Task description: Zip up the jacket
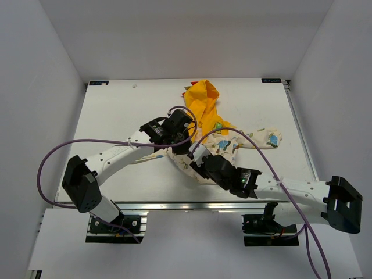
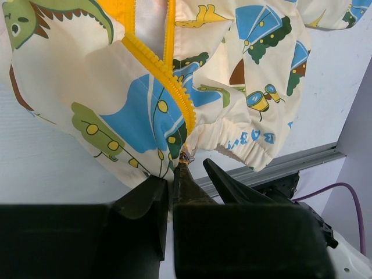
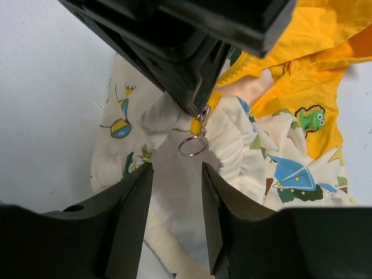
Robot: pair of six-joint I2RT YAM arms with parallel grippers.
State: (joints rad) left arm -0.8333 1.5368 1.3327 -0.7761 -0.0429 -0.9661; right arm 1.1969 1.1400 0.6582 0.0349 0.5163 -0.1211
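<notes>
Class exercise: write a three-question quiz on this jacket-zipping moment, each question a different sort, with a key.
1. True or false: the right gripper is shut on the zipper's ring pull.
2. The left gripper pinches the jacket at: A hood; B bottom end of the zipper; C sleeve cuff.
3. Fill in: the yellow hood lies toward the table's ____ edge.
Key: 1 false, it is open; 2 B; 3 far.

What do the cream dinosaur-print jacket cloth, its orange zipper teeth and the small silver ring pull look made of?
Cream dinosaur-print jacket cloth: likely thin woven synthetic, smooth, softly creased. Orange zipper teeth: probably moulded plastic, chunky and matte. Silver ring pull: metal wire, thin and glinting.
</notes>
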